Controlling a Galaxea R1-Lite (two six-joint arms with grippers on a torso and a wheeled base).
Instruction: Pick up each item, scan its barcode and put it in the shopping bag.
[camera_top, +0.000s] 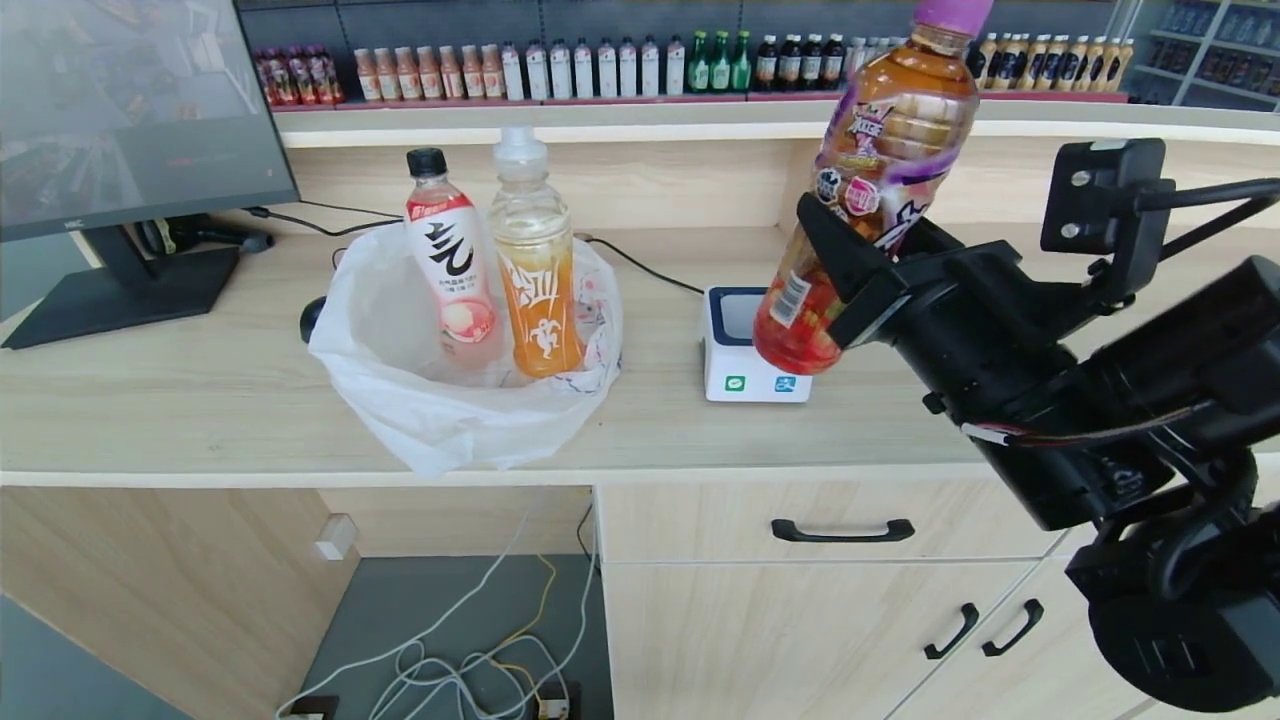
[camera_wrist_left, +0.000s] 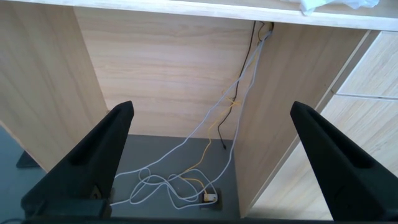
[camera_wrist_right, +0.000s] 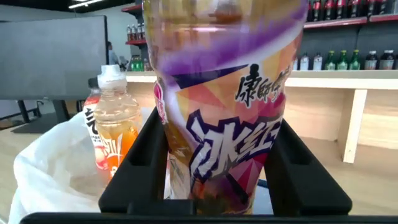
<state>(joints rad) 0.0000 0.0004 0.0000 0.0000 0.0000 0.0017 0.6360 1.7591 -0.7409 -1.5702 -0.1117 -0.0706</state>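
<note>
While the right gripper (camera_top: 848, 272) holds the tea bottle (camera_top: 885, 150) in its fingers (camera_top: 835, 245) above the scanner (camera_top: 745, 355), scanning seems in hand, then the shopping bag (camera_top: 400, 410) leftward; the left gripper (camera_wrist_left: 211, 111) stands wide.

Left gripper (camera_wrist_left: 212, 109), black fingers (camera_wrist_left: 99, 155) spread wide, facing the counter's wooden alcove (camera_wrist_left: 155, 68), where white and yellow cables (camera_wrist_left: 234, 102) hang to a plug (camera_wrist_left: 210, 198) on the grey floor (camera_wrist_left: 146, 152).
</note>
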